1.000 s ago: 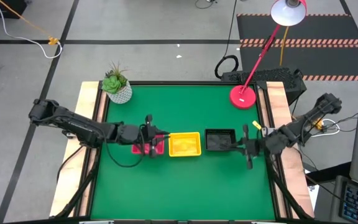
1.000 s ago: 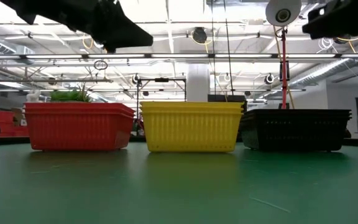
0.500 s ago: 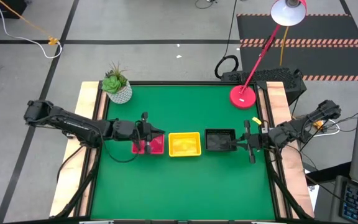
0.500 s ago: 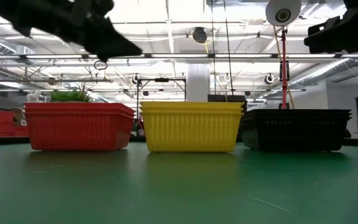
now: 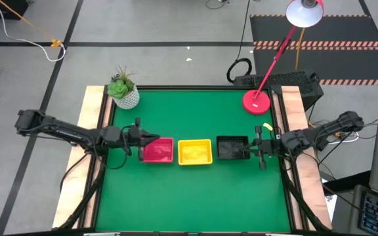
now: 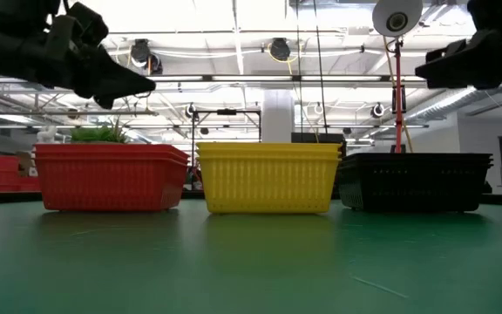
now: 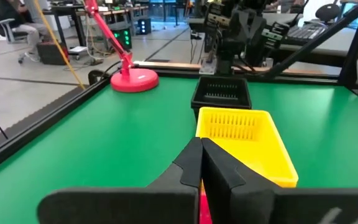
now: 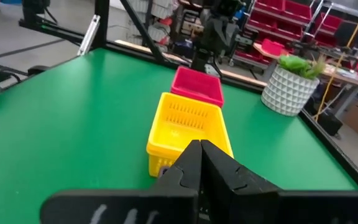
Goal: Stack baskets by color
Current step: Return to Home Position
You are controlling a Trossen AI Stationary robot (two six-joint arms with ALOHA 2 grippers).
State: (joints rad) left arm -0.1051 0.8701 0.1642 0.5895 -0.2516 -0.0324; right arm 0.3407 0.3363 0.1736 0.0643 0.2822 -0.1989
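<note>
Three baskets stand in a row on the green table (image 5: pixel 176 196): red (image 5: pixel 159 151) on the left, yellow (image 5: pixel 195 151) in the middle, black (image 5: pixel 231 147) on the right. In the low view each shows several nested rims: red (image 6: pixel 110 176), yellow (image 6: pixel 268 177), black (image 6: pixel 417 181). My left gripper (image 5: pixel 148 139) hovers shut at the red basket's left end, above its rim (image 6: pixel 142 85). My right gripper (image 5: pixel 250 149) hovers shut at the black basket's right end, also above the rim (image 6: pixel 425 70). Both wrist views show fingers closed on nothing: left (image 7: pixel 201 155), right (image 8: pixel 199 152).
A white plant pot (image 5: pixel 125 95) stands at the far left corner. A round red lamp base (image 5: pixel 257 101) sits at the far right corner, its arm slanting up behind the table. Bare green surface lies in front of and behind the basket row.
My left gripper has drawn back from over the red basket toward the table's left edge and sunk a little. My right gripper has come down slightly and shifted a little toward the far edge. The three baskets have stayed where they were.
</note>
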